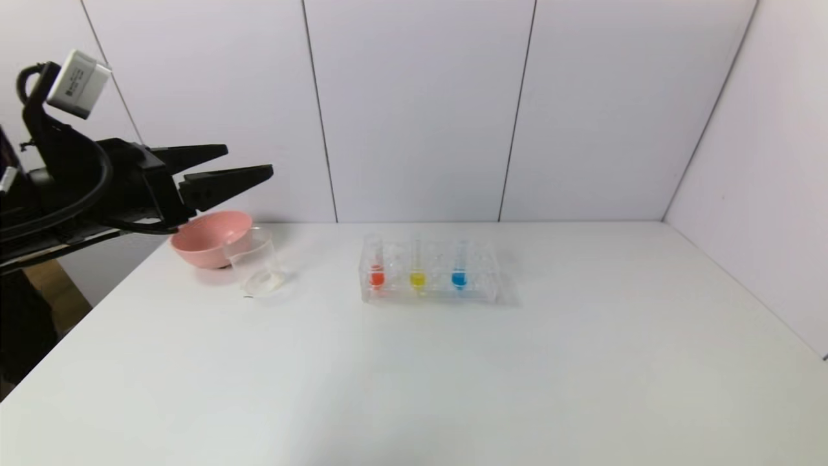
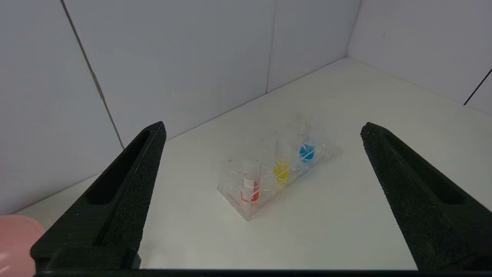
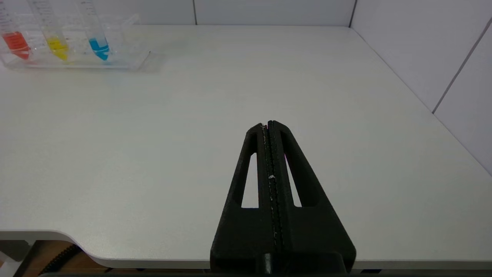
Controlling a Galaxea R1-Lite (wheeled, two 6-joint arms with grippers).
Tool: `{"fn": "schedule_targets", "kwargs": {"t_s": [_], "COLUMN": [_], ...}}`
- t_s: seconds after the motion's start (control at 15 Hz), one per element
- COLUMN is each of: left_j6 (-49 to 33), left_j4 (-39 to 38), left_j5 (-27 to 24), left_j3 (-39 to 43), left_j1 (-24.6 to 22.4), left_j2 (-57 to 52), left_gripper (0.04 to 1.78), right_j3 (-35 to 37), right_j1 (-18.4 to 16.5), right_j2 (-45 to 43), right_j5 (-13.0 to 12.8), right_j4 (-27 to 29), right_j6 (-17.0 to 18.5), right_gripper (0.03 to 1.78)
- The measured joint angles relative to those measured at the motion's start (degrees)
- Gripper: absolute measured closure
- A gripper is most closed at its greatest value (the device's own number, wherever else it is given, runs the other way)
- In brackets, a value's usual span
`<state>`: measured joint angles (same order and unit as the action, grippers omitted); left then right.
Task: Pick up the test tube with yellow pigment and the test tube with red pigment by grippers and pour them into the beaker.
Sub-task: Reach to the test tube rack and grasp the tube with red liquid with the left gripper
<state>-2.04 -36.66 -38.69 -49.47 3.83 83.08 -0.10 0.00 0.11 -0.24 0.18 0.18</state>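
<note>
Yellow tube (image 1: 417, 270) and red tube (image 1: 376, 268) racked; left jaws apart, right jaws together.

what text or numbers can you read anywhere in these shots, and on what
No text reads clearly.
Camera box above the left pincer: dark label print, too small to read.
Test tubes in the rack, e.g. the red one: faint graduation marks, too blurred to read.
Beaker, pink bowl: no markings visible.
</note>
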Motion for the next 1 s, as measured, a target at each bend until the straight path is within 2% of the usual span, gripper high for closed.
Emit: {"fn": "schedule_targets", "kwargs": {"t_s": [0.6, 0.87, 1.0], "left_j6": [0.46, 0.55, 0.66], "left_j4": [-12.24, -14.80, -18.43], "left_j5": [-1.44, -1.51, -2.65], "left_j3": [-6.67, -8.79, -9.16], "left_j1": [3.80, 5.38, 5.95], "left_j2": [20.59, 27.00, 29.35], "left_gripper": [0.05, 0.05, 0.05], "right_j3": [0.00, 0.00, 0.00], "right_j1": [0.00, 0.00, 0.00], "right_j2": [0.00, 0.00, 0.00], "right_j5": [-0.02, -0.02, -0.02], "right_j4": [0.00, 0.00, 0.00], "right_j6": [0.00, 0.00, 0.00], "right_gripper": [1.70, 1.70, 1.70]}}
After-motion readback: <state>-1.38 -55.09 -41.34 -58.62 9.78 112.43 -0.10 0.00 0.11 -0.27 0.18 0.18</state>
